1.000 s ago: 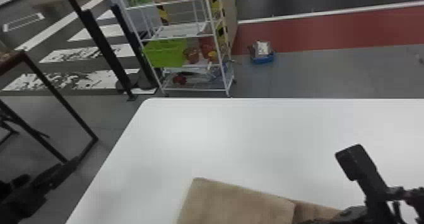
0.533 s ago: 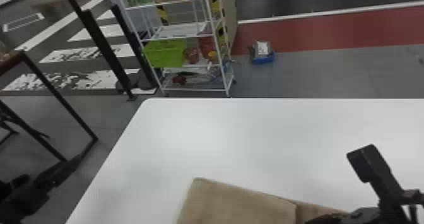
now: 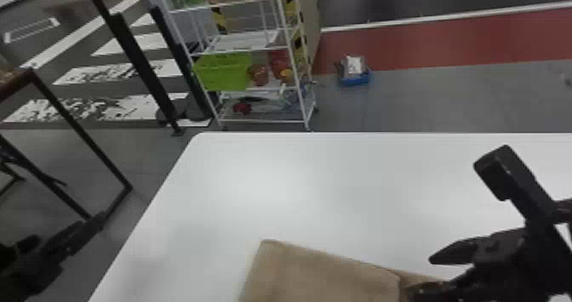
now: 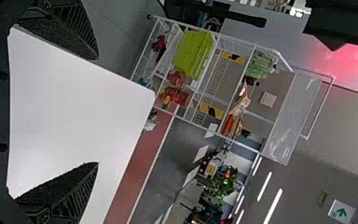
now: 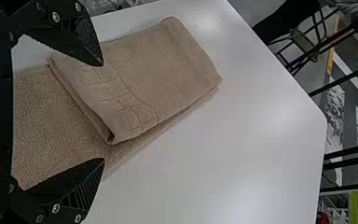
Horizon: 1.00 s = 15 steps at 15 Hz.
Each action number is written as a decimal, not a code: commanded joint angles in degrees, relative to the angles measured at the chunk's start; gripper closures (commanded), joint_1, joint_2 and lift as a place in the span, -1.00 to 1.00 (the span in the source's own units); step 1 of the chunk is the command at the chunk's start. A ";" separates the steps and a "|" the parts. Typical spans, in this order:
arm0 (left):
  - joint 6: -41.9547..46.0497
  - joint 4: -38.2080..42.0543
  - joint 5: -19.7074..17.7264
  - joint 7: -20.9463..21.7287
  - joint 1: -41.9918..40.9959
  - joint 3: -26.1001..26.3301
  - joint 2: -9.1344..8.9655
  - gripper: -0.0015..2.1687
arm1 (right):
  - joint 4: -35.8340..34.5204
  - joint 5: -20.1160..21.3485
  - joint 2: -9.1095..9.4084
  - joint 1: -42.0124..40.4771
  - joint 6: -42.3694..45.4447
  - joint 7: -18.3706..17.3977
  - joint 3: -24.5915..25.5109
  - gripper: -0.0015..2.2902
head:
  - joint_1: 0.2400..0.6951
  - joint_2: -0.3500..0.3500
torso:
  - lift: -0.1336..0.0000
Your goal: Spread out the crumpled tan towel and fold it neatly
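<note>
With twelve o'clock at the far side of the head view, the right pincer (image 5: 103,111) hangs between four and five o'clock, its two fingers well apart and nothing gripped between them. Just beside it, around six, the towel (image 3: 327,271) lies on the white worktop (image 3: 255,195). Out at eight, past the worktop's edge, the left pincer (image 4: 98,110) is also spread and empty. As for progress, the spreading-out looks done: the cloth is flat, with no crumpled heap in it. At least one fold is in place too, the upper part with its patterned band (image 5: 116,100) lying smoothly over a lower layer (image 5: 51,116). That lower layer runs on uncovered toward three or four o'clock, so the edges do not meet. What seems left is to bring the bare portion over the folded part, then square the edges. How many layers are stacked, I cannot tell.
</note>
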<state>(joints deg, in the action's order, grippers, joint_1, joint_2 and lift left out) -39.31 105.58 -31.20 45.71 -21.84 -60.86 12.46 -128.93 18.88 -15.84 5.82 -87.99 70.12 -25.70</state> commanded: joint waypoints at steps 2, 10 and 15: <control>-1.43 0.59 0.17 0.00 -0.31 -0.76 -0.68 -0.93 | 1.84 2.22 -5.96 5.08 14.20 6.00 -3.74 -0.85 | 1.00 1.00 | -0.83; -0.55 2.00 4.04 -0.35 -0.48 -2.34 -2.70 -0.93 | -0.19 0.28 -19.06 12.29 34.41 8.21 -12.71 -0.86 | 1.00 1.00 | -0.83; 1.21 1.82 4.21 -1.76 0.22 -0.67 -3.76 -0.93 | -9.85 1.16 -31.89 13.52 40.39 8.21 -15.87 -0.86 | 1.00 1.00 | -0.83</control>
<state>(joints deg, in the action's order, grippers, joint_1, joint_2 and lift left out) -39.11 107.75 -26.95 44.16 -21.96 -62.13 9.26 -136.42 20.40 -44.52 18.98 -49.42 77.96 -41.01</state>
